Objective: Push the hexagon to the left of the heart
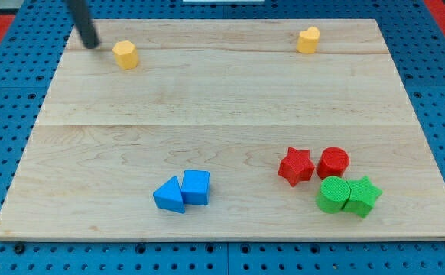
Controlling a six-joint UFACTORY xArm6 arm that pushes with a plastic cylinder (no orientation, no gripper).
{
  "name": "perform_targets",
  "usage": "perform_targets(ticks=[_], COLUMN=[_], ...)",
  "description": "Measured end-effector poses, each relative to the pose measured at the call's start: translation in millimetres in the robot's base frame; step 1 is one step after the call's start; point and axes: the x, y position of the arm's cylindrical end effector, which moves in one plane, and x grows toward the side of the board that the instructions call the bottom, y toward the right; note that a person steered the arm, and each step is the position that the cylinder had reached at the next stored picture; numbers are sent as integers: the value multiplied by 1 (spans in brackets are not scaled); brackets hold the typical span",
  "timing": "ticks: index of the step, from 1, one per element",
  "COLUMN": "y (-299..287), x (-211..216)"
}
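- We see our rod's lower end, my tip (92,43), resting on the pale wooden board (207,114) near the board's top-left corner.
- We carry no gripper: the arm ends in a plain dark rod, so there is nothing to open or close and nothing is held.
- The yellow hexagon block (125,54) sits just to the view's right of my tip and slightly lower; a narrow strip of bare board shows between them, so we judge them not touching.
- The yellow heart block (308,40) stands far to the view's right of the yellow hexagon block, near the board's top edge, at almost the same height in the view.
- The hexagon thus lies on the heart's left side, well apart from it.
- A blue triangular block (169,195) and a blue cube-like block (196,186) sit touching each other, well below the yellow hexagon block and somewhat to its right, near the board's bottom edge.
- A red star block (296,166) and a red cylinder block (333,162) sit side by side far below and right of the hexagon, roughly under the heart.
- A green cylinder block (333,194) and a green star block (362,195) touch each other just below the red pair.
- The board lies on a blue perforated table (8,114).
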Motion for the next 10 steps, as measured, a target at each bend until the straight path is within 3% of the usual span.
perform_targets(ticks=[2, 5, 6, 7, 8, 9, 10], y=[-25, 185, 217, 160, 208, 210, 280], x=[46, 7, 4, 4, -25, -28, -28])
